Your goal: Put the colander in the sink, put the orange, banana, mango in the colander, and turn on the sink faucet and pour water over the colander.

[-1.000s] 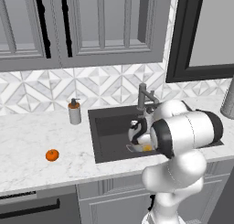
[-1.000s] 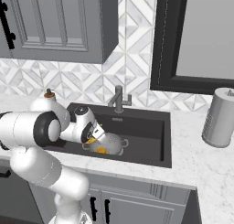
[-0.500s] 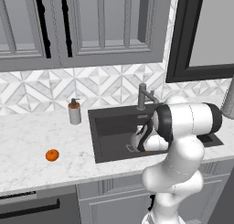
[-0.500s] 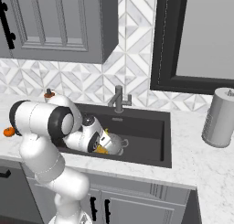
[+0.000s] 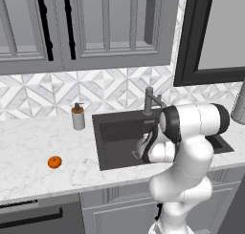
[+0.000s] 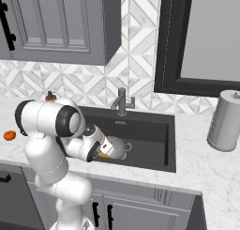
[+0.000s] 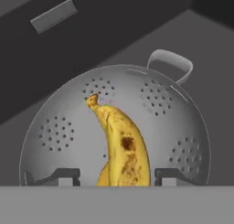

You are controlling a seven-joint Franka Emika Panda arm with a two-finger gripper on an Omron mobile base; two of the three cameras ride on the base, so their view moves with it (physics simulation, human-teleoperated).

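Round grey perforated metal colander with loop handles sat inside the dark charcoal rectangular sink, set into the white marble desk. Curved yellow banana with brown spots lay in the colander bowl, one tip up against the inner wall. In the hand view the pincer hung right over the colander, its two dark tips spread apart either side of the banana's lower end; contact with the peel couldn't be told. In the right base view the arm's hand reached down into the sink, just beside the colander. Small round bright orange fruit sat on the desk, well left of the sink. Slim grey metal faucet stood upright behind the basin. Orange-topped soap dispenser stood near the sink's back left corner. Grey cylindrical canister stood on the desk right of the sink.
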